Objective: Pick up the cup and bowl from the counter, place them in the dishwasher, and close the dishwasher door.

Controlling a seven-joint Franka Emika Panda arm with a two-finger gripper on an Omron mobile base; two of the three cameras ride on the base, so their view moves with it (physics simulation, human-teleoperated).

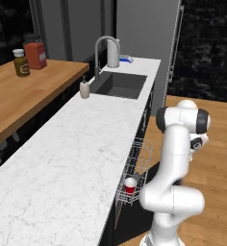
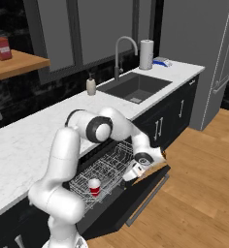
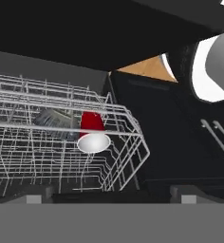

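Cup [image 2: 94, 186] and bowl [image 3: 54, 118] are already seated in the pulled-out rack [image 2: 106, 169] of the dishwasher, so the gripper [image 2: 134, 170] is held low beside the dishwasher door [image 2: 136, 193], presumably for closing; jaw spread cannot be told.

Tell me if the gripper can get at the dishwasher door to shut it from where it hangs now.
Probably yes. The gripper hangs low beside the pulled-out rack, just above the lowered dishwasher door, with nothing between them. The rack, holding the cup, still sticks out over the door and may block closing.
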